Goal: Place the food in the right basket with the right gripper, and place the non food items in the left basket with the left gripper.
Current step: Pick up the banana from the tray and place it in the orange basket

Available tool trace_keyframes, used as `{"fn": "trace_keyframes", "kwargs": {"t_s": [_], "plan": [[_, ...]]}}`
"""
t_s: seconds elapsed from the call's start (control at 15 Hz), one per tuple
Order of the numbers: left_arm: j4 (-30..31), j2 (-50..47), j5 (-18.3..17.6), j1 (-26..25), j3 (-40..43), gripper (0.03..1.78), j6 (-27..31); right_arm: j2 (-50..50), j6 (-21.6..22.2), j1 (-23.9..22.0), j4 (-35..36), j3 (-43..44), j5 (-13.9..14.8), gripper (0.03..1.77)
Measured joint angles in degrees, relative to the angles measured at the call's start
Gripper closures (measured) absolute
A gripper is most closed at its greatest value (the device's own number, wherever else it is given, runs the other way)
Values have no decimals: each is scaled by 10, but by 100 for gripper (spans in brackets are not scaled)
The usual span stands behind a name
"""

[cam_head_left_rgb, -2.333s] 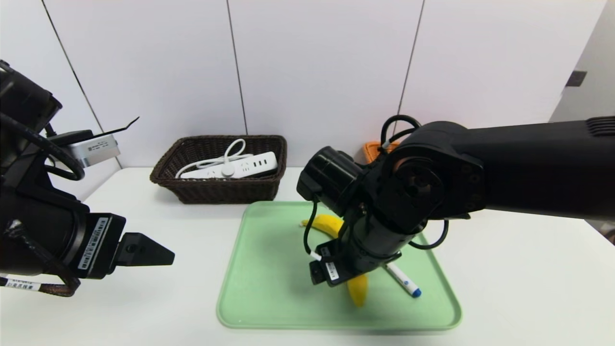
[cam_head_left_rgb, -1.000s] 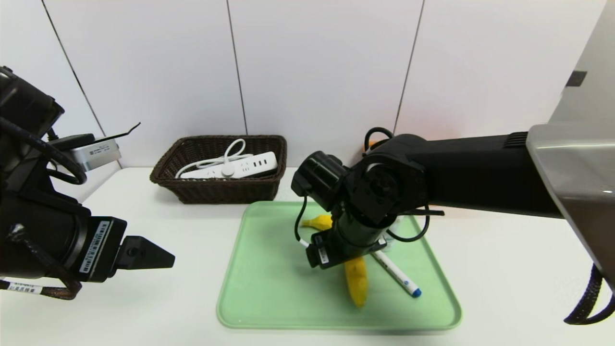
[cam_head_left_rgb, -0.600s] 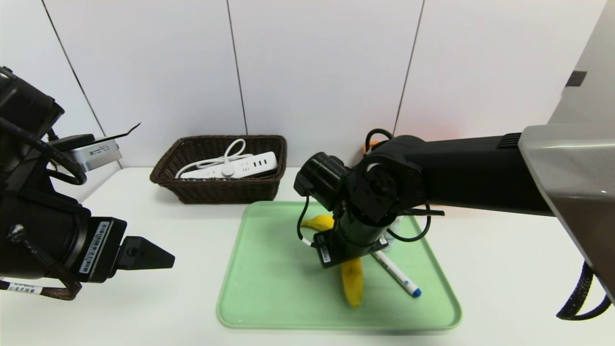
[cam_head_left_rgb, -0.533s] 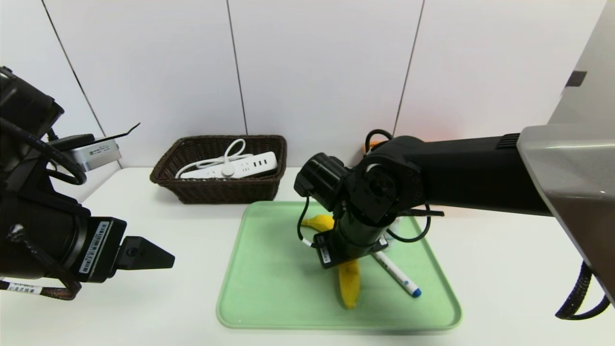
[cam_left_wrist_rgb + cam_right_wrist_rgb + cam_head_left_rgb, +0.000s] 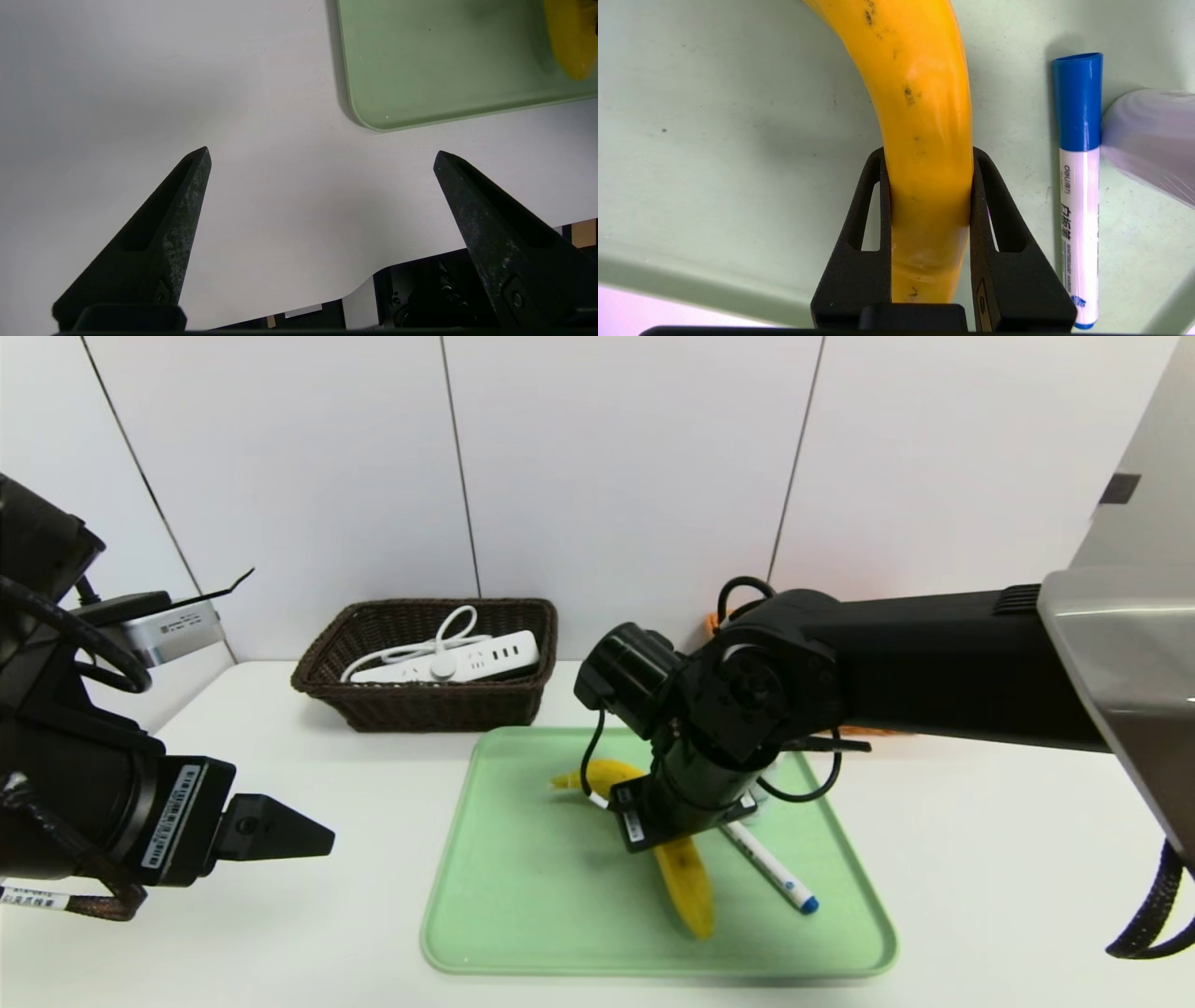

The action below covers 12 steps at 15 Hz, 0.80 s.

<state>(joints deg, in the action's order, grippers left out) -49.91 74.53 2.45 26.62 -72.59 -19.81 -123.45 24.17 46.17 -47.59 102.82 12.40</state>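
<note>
The right hand (image 5: 927, 186) is clamped on the banana (image 5: 920, 116), over the middle of the green tray (image 5: 523, 896). It grips only a short stretch, so the fruit could swing or slip in a quick lift and knock the marker pen (image 5: 1078, 186) just beside it. The left hand (image 5: 322, 158), jaws wide, hangs over the bench (image 5: 980, 859) near its left edge.

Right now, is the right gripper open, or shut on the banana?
Shut on the banana. In the right wrist view both fingers of the right gripper press its sides, over the green tray.
</note>
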Motion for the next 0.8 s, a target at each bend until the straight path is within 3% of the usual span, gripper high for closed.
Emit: {"fn": "trace_keyframes", "kwargs": {"t_s": [0.8], "plan": [[-1,-26,-1,0,-1,12,1,172,-3,15,10,56,11,135]]}}
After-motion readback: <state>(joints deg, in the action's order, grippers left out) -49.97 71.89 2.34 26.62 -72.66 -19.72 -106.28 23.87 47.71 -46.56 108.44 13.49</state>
